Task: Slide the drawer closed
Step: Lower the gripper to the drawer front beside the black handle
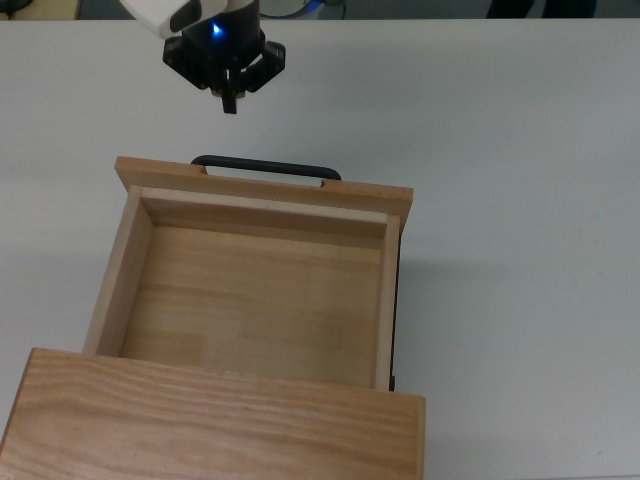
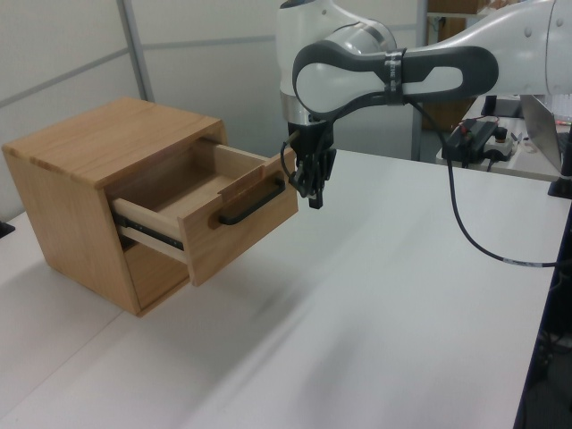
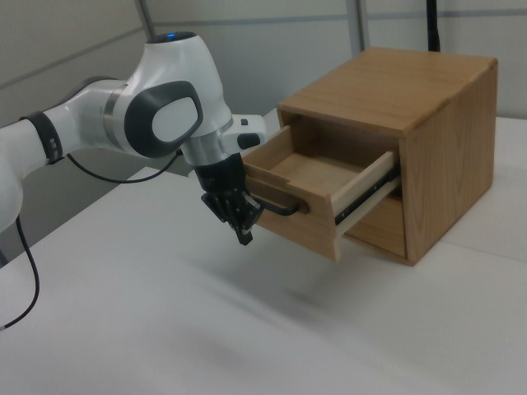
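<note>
Pale wood, thin-walled, the drawer (image 1: pixel 260 290) stands pulled well out of its cabinet (image 2: pixel 85 156) on the white bench (image 2: pixel 375 304), black bar handle (image 1: pixel 265 166) facing the hand (image 1: pixel 230 100), whose fingers are pressed together, gripping nothing, just off the handle.

cabinet (image 1: pixel 200 420) cut off by top view's bottom edge

White table (image 2: pixel 375 295) under a wooden cabinet (image 2: pixel 80 170)

drawer (image 1: pixel 250 300): 1 | cabinet (image 2: pixel 89 143): 1 | handle (image 1: pixel 265 166): 1 (black bar) | arm (image 2: pixel 393 71): 1 | hand (image 1: pixel 229 104): 1
</note>
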Controlling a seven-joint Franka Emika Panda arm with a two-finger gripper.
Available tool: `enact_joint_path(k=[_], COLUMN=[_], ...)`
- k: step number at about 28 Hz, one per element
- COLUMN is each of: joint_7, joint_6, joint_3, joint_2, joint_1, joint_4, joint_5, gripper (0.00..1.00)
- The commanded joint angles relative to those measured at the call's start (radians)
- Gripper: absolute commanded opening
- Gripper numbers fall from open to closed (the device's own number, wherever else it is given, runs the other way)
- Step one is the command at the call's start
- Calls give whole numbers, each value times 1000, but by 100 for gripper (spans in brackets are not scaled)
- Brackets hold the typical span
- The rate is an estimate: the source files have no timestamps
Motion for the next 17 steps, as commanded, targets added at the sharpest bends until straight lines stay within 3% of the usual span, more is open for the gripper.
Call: enact_joint_path(k=[1,8,17], joint_7=[-18,-8,-3], joint_6=[62,151,190], joint_3=[-3,-3,-3], joint_2=[23,66,167], joint_1=[9,9,9], joint_4=[-3,-1,64], joint_5=[3,3,-3], gripper=[0,0,0])
